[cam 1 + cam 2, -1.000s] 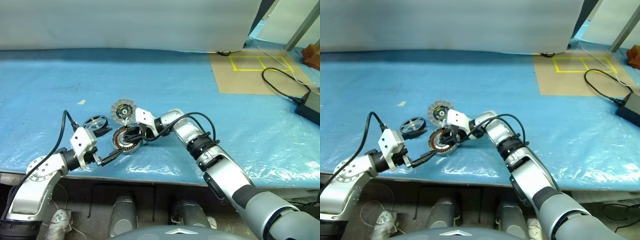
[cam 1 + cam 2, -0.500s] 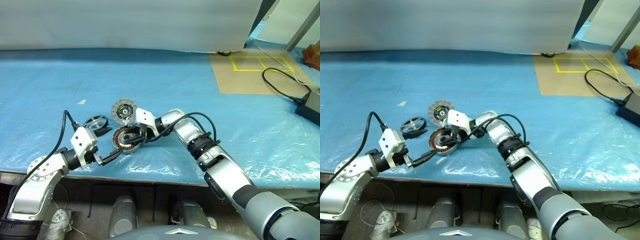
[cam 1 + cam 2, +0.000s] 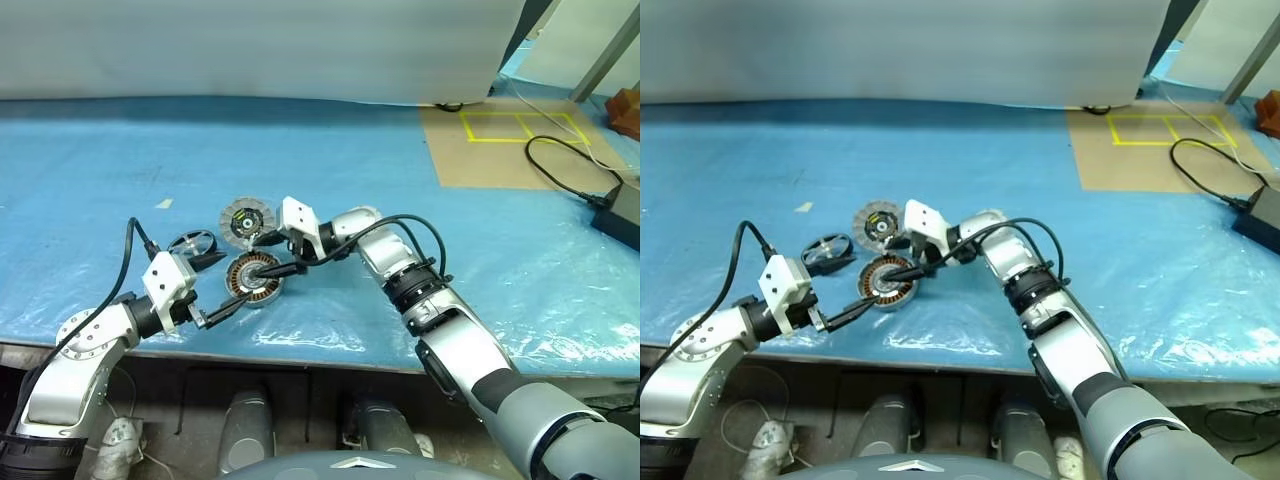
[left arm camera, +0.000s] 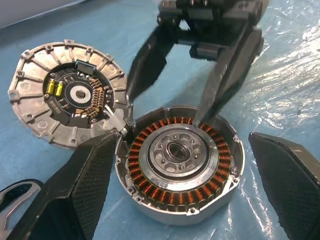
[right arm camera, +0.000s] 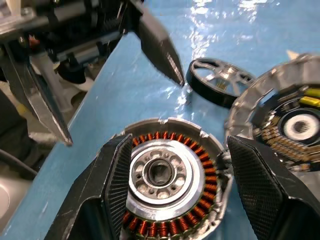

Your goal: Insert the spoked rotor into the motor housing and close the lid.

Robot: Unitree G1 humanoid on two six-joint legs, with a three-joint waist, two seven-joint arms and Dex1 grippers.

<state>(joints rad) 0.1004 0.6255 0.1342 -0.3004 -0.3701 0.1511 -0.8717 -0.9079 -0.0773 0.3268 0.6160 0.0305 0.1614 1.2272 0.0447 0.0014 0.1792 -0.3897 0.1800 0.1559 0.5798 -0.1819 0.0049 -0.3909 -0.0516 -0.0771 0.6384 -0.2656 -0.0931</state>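
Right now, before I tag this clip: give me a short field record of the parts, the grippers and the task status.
motor housing: open on the blue sheet, copper windings exposed, nothing inside
lid: lying inside-up beside the housing, attached at its edge
spoked rotor: on the sheet, apart from the housing, not held
left gripper: open, fingers either side of the housing
right gripper: open, above the housing
status: rotor not yet inserted, lid not closed

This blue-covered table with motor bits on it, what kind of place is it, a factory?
More likely a lab or workshop test bench than a factory line. A blue plastic sheet covers the table, yellow tape marks boxes on a brown board, and a power brick with its cable lies loose beside the board.
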